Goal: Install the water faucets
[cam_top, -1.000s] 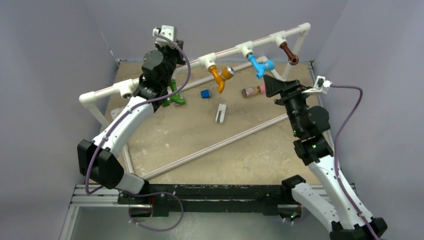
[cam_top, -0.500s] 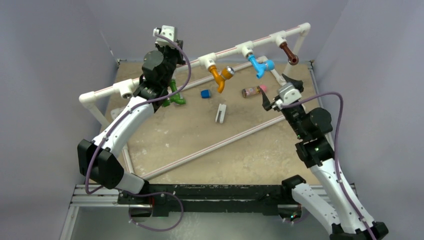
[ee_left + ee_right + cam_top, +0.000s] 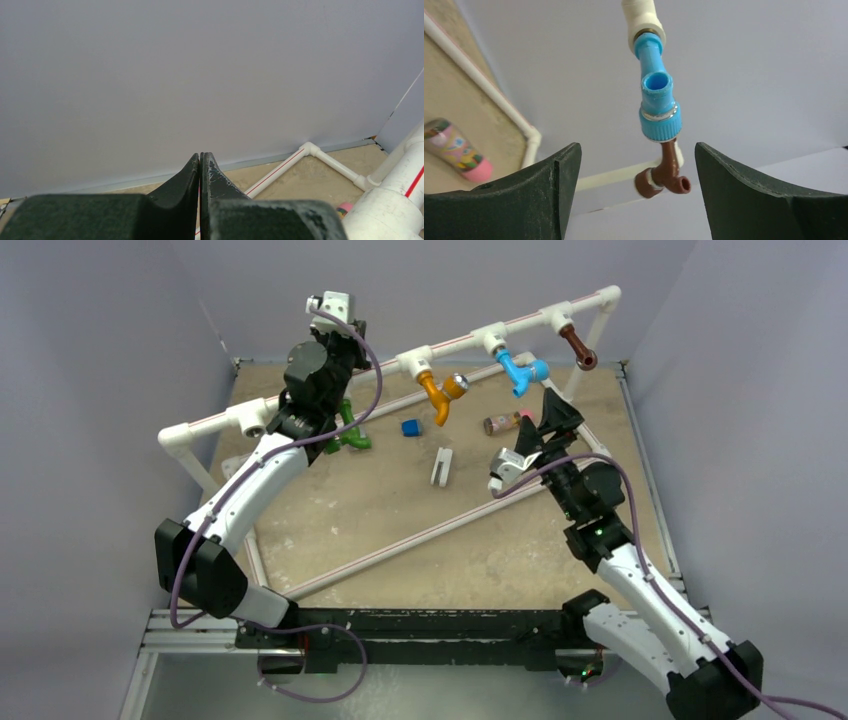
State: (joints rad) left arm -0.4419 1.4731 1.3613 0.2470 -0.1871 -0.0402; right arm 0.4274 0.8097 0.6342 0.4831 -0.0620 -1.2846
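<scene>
Nearest the arm bases, a long white pipe (image 3: 420, 532) lies slantwise across the sandy bench (image 3: 480, 560). Just beyond it, near the middle, lies a small white two-pronged piece (image 3: 441, 466). To its right the right tool (image 3: 556, 415) hangs above the bench. Its jaws are spread wide with nothing between them, and it is tilted up toward the back rail. In the right wrist view the blue faucet (image 3: 656, 100) sits framed in the gap between the fingers, its open spout facing the camera. The brown faucet (image 3: 666, 175) shows behind and below it.

Farther back on the bench, a small blue cube (image 3: 410, 427) lies near the middle. A brown cylinder with a pink cap (image 3: 503, 423) lies on its side just left of the right tool. The green faucet (image 3: 352, 433) hangs from the rail at the left, partly hidden by the left arm.

Above these runs the raised white pipe rail (image 3: 215, 420). An open tee fitting (image 3: 250, 417) sits at its left end with nothing in it. Along the rail to the right, the orange faucet (image 3: 438, 395), with a silver knob, hangs from a tee. The blue faucet and then the brown one hang from tees farther along.

The left tool (image 3: 200, 156) is held high by the rail between the open tee and the orange faucet. It faces the back wall, its fingers pressed together on nothing.
</scene>
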